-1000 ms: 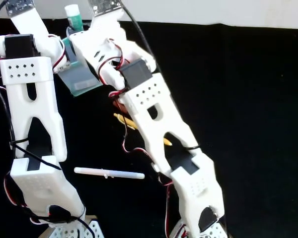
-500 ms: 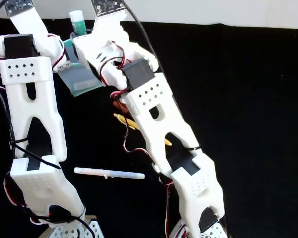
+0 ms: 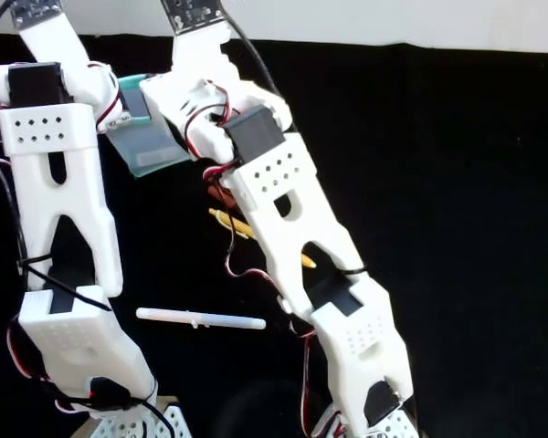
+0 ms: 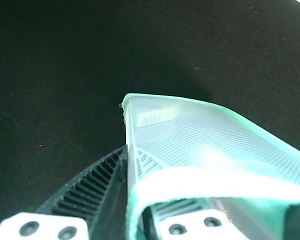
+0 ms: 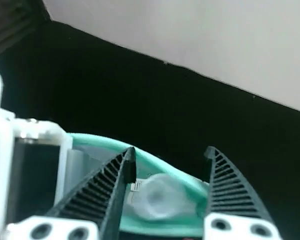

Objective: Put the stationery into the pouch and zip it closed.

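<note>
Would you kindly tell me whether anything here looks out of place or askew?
Yes: a white pen and a yellow pencil-like stick lie loose on the black table, outside the pouch, the yellow one partly under the right arm. The left gripper holds the pouch tilted.

A black-covered table (image 3: 457, 182) carried the scene. A white pen (image 3: 201, 319) lay flat on it at about 7 o'clock from the centre. A yellow pencil (image 3: 230, 222) lay slanted near the centre, partly hidden under an arm.
</note>
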Motion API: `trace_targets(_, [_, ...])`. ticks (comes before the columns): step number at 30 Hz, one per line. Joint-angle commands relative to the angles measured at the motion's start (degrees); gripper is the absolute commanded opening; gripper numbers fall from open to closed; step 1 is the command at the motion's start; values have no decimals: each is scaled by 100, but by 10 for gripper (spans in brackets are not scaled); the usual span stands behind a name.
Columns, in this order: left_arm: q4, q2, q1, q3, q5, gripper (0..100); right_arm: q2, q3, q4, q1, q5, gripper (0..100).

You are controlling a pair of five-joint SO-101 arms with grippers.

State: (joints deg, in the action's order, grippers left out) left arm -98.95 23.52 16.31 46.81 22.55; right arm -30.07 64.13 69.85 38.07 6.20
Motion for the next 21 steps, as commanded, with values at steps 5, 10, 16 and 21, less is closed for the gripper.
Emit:
trace_targets(5, [97,101,268,-48,0,7,48,1332,989,-75,-62,211])
trace_targets(10, [97,101,268,-48,0,7,31,2396,2132,-189,-158,211])
trace_targets(16, [97,101,268,-48,0,7,48,3055,3125,-207,-747,211])
trace_targets(21, [97,101,268,-48,0,7,31,3037,3125,-198,-1029,210])
